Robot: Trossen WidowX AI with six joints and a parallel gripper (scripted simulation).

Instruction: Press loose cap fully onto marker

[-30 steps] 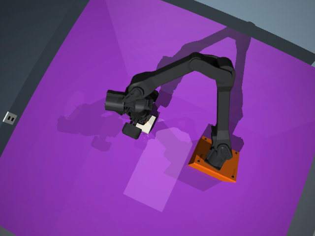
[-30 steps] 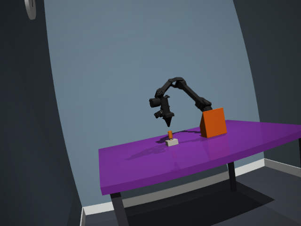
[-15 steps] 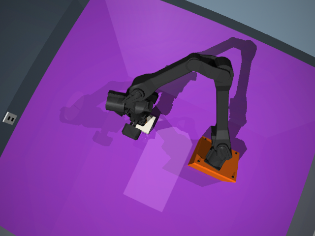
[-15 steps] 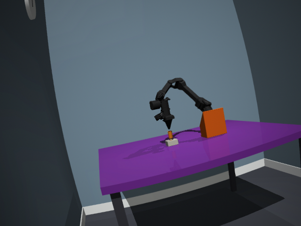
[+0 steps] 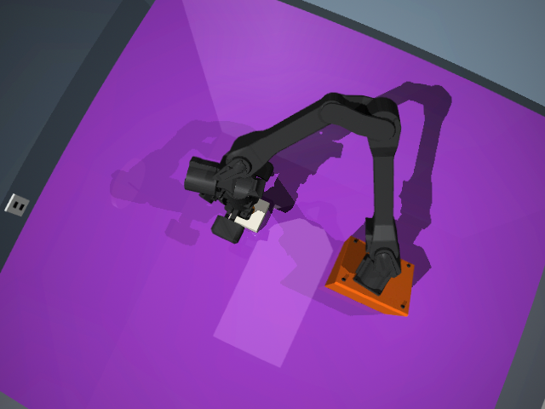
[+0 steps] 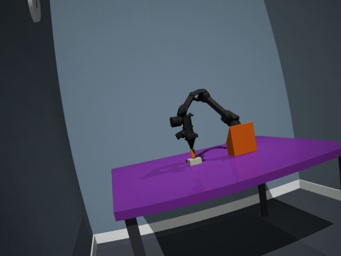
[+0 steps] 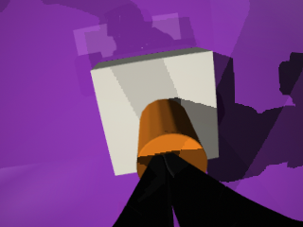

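Note:
An orange cap (image 7: 169,128) (image 6: 192,153) stands upright on the marker in the white holder block (image 7: 120,97) (image 6: 195,161) (image 5: 255,221). The marker's own body is hidden under the cap. My gripper (image 7: 163,165) (image 6: 191,147) points straight down, right above the cap. Its fingers are shut together with nothing between them, and the joined tips rest near the middle of the cap's top face. In the top view the arm's wrist covers the cap and most of the block.
The purple table (image 5: 132,308) (image 6: 165,190) carries the arm's orange base (image 5: 352,281) (image 6: 242,138) to the right of the block. No other loose object shows on the table.

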